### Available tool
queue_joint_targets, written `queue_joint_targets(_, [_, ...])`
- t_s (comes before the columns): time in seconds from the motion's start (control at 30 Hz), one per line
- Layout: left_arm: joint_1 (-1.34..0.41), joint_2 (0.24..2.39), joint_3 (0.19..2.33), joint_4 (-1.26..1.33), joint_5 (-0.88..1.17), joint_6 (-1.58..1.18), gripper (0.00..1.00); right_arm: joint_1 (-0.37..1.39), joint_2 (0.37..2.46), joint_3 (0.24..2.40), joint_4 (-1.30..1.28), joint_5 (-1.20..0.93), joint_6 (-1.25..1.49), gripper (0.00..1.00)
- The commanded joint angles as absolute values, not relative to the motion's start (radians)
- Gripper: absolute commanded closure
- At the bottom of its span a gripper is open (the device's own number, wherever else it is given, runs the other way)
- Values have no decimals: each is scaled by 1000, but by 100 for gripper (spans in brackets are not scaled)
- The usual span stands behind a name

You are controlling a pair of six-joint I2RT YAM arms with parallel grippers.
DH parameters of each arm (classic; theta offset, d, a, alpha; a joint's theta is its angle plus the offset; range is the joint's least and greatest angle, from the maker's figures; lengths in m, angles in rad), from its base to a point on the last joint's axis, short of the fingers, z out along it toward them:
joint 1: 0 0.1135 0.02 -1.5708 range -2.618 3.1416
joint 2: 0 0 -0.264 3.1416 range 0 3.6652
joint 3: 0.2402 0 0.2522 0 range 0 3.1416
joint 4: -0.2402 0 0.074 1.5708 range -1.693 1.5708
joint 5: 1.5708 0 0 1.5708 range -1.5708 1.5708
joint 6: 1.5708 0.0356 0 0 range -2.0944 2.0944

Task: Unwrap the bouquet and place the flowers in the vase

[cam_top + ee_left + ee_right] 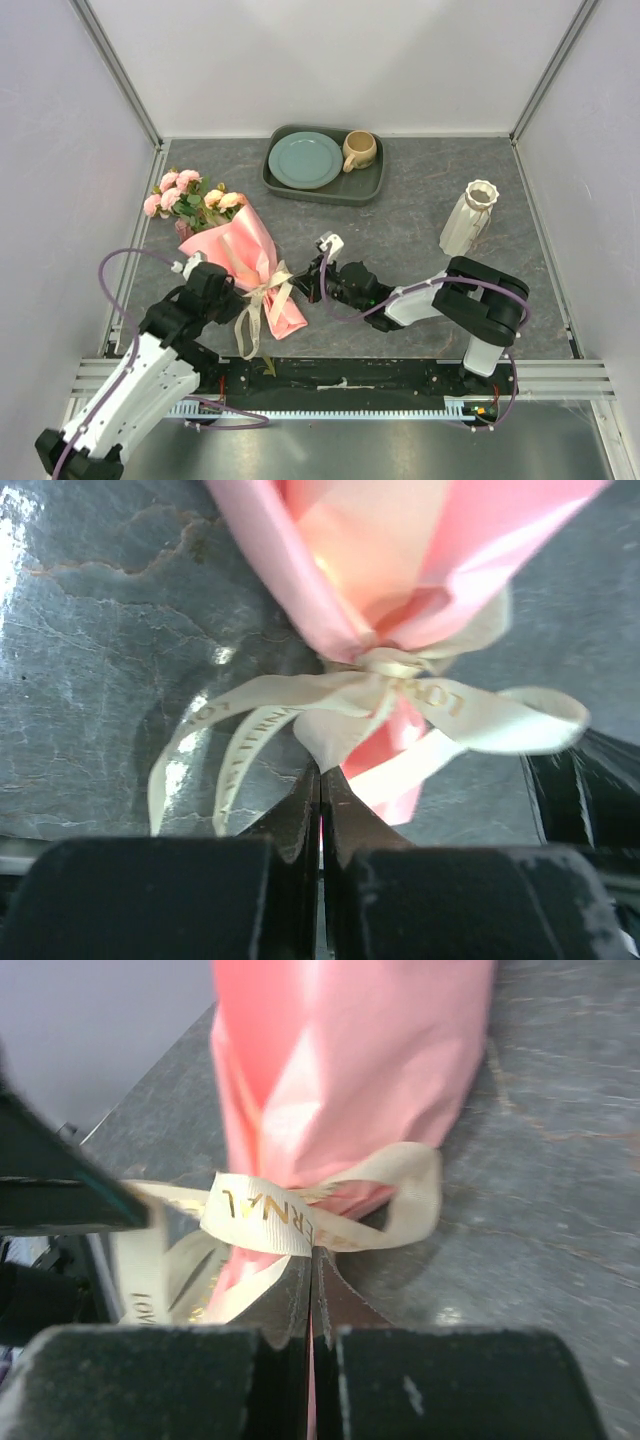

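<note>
The bouquet lies on the grey table, its salmon-pink paper cone pointing toward the arms and its pink and peach flowers at the far left. A cream ribbon is tied in a bow round the narrow end. My left gripper is shut on a tail of that ribbon just below the knot. From the other side, my right gripper is shut at the printed ribbon loop, with pink showing between its jaws. The cream ribbed vase stands upright at the right, apart from both arms.
A dark green tray at the back centre holds a teal plate and a tan mug. White walls close in the left, back and right. The two grippers sit close together over the bow, near the front edge.
</note>
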State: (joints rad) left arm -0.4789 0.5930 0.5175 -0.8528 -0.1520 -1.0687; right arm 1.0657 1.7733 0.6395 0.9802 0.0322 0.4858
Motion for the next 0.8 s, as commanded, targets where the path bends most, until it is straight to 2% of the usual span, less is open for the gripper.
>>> queue_joint_targets(0.0, [-476,482,592,-949,-238,-1158,98,1011,1720,600,974,173,540,100])
queue_joint_targets(0.37, [-476,526,877,-1080,-486,-1065,98,907,1707,587,728,351,713,100])
queue_joint_targets(0.63, [-476,552,1175,-1225,-728,-962,98,903,1727,614,695,357,723,100])
queue_joint_targets(0.77, [-476,552,1324,-1233,-825,-824,98,903,1733,615,704,344,718,100])
